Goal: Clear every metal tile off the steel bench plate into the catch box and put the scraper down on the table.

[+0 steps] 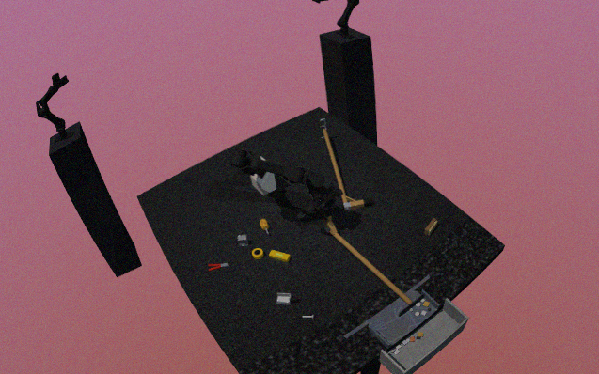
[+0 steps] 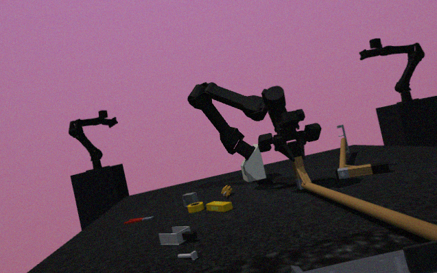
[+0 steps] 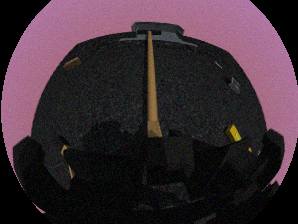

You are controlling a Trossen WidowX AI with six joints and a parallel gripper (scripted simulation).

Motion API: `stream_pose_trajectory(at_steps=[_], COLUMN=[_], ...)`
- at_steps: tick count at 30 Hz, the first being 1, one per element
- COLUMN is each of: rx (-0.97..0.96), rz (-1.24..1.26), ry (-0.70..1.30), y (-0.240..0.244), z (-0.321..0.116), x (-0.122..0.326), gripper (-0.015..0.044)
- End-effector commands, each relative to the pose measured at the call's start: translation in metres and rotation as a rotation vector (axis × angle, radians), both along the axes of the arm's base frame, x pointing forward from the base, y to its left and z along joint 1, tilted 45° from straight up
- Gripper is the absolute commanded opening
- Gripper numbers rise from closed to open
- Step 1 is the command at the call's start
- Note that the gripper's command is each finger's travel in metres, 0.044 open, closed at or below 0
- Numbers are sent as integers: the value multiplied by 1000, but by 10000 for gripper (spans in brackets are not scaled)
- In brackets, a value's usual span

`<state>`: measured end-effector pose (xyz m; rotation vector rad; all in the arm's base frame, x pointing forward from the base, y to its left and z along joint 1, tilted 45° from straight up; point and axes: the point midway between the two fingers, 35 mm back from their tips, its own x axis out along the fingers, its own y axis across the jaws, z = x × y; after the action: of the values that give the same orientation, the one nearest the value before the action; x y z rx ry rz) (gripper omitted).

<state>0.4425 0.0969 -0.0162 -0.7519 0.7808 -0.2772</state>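
My gripper (image 1: 329, 219) (image 2: 298, 157) is shut on the upright wooden grip at the near end of the long scraper (image 1: 371, 266) (image 2: 370, 208) (image 3: 152, 85). The scraper's shaft runs out low over the table to the steel bench plate (image 1: 381, 329). Its dark blade (image 2: 432, 253) is over the plate. Several small white, orange and dark tiles (image 1: 423, 313) are on the right part of the plate, towards the far end. Several more white and orange tiles (image 1: 412, 338) are in the grey catch box (image 1: 442, 329) beyond the plate. Fingertips are dark in the wrist view.
A second long wooden tool (image 1: 334, 162) (image 2: 343, 154) with a hooked end lies beside the arm. A wooden block (image 1: 431, 226) (image 3: 72, 63) lies to the right. A yellow box (image 1: 279, 256) (image 2: 219, 206), tape roll (image 1: 258, 254), red pliers (image 1: 214, 266) and metal bracket (image 1: 283, 299) lie to the left.
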Motion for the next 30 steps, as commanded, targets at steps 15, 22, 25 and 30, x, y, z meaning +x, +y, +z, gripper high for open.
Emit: stream_pose_trajectory(at_steps=[15, 22, 25, 30], rx=[3, 3, 3, 3], rz=[6, 6, 6, 6], ry=[-5, -5, -5, -6], y=[6, 7, 8, 8], z=[3, 4, 4, 5], x=[28, 38, 43, 50], gripper=[0, 0, 0, 0])
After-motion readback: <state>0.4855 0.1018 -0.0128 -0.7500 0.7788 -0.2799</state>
